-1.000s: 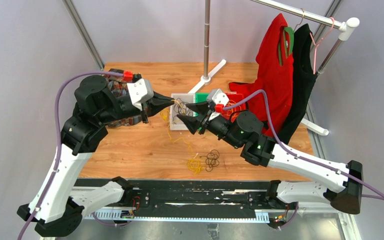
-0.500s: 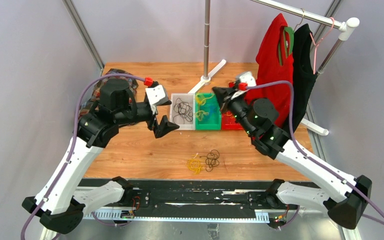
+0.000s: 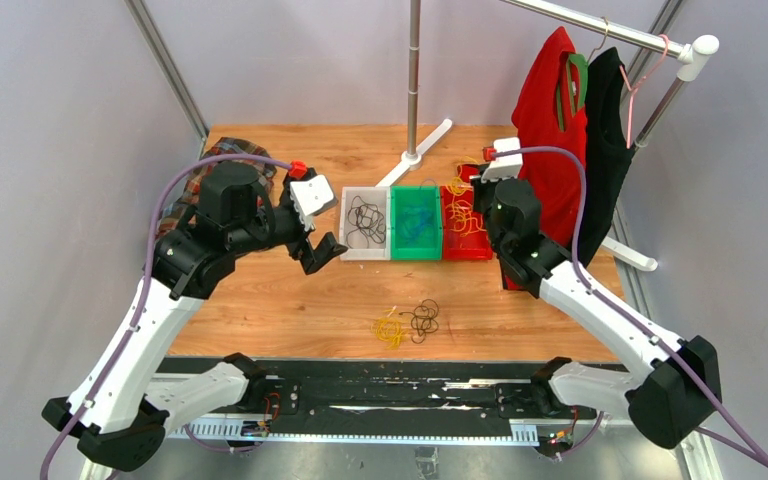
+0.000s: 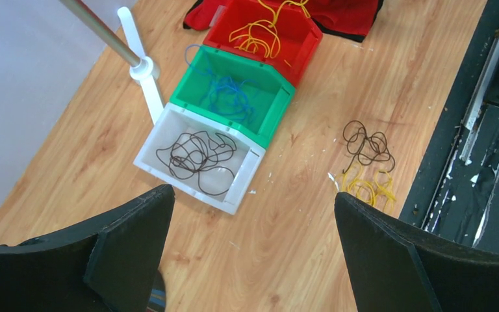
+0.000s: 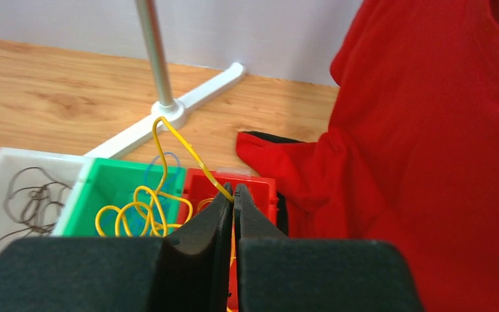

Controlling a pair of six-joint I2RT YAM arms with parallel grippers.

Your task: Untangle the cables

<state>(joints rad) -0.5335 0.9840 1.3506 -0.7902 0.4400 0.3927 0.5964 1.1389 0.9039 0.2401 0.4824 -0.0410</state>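
My right gripper (image 5: 234,190) is shut on a yellow cable (image 5: 169,140), which hangs in loops over the red bin (image 3: 480,250) and the green bin's edge. A blue cable (image 4: 227,97) lies in the green bin (image 4: 269,123). A black cable (image 4: 195,156) lies in the white bin (image 4: 247,175). More yellow cable (image 4: 260,36) rests in the red bin. A small tangle of black cable (image 3: 423,318) and yellow cable (image 3: 390,330) sits on the table near the front. My left gripper (image 4: 253,193) is open and holds nothing, above the wood left of the white bin.
A red garment (image 3: 550,150) and a black garment (image 3: 605,140) hang from a rack at the right, close behind the red bin. The rack's pole and white foot (image 3: 415,150) stand behind the bins. A plaid cloth (image 3: 185,190) lies at the left.
The left gripper opened and drew back left of the bins. The right gripper shut on the yellow cable and carried it right, from by the white bin to over the red bin.
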